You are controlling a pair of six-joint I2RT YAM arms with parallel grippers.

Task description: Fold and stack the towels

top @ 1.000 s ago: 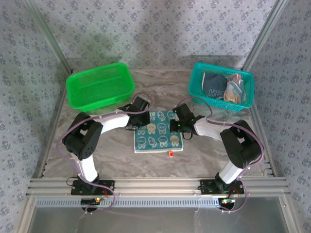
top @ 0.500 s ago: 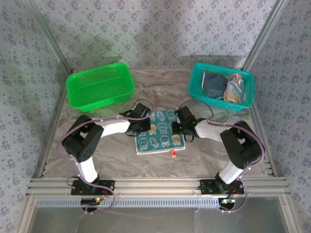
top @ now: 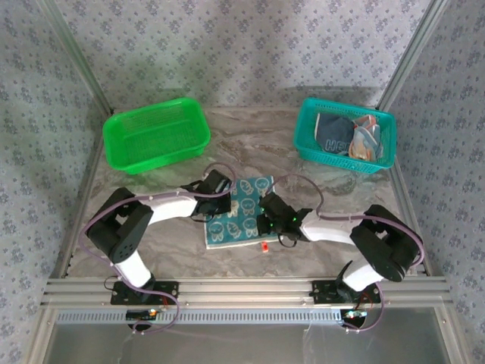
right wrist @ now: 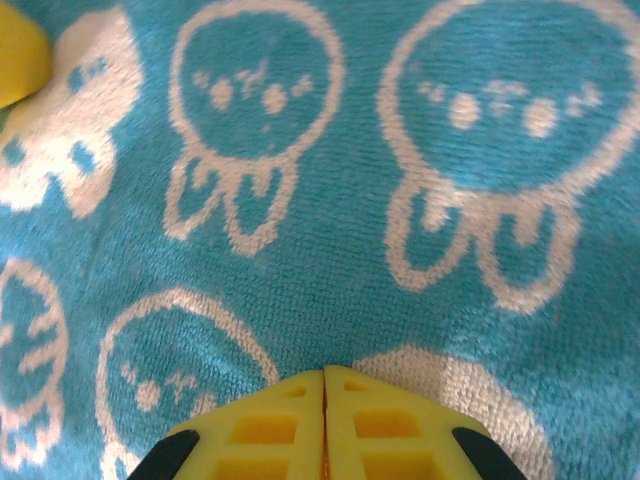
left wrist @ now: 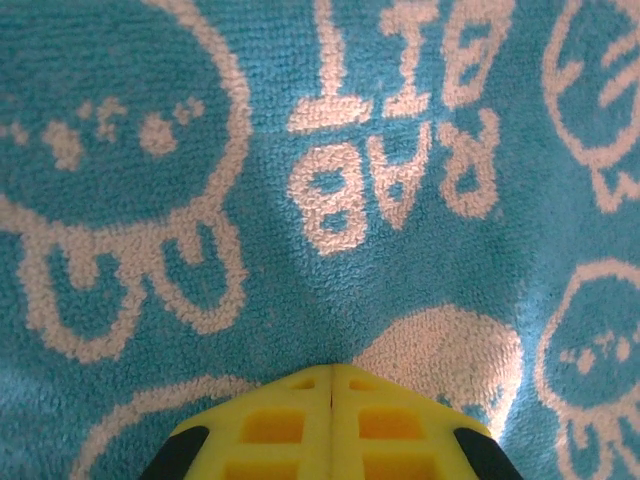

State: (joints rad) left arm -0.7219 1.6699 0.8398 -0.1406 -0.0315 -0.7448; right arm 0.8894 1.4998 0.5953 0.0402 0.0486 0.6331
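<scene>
Left hand (left wrist: 331, 372): fingers pressed together, teal towel (top: 236, 220) directly ahead of its tips. Right hand (right wrist: 324, 376): likewise closed, same towel ahead (pinched cloth not discernible).

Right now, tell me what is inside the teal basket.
In the teal basket lie a crumpled dark slate-blue towel with pale lettering and a lighter towel with orange patches. Anything beneath them, and the basket floor, is covered.

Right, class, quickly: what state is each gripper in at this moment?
Left gripper: closed, tips against the teal towel; whether it pinches cloth cannot be told.
Right gripper: closed, against the same towel; likewise unclear.
</scene>
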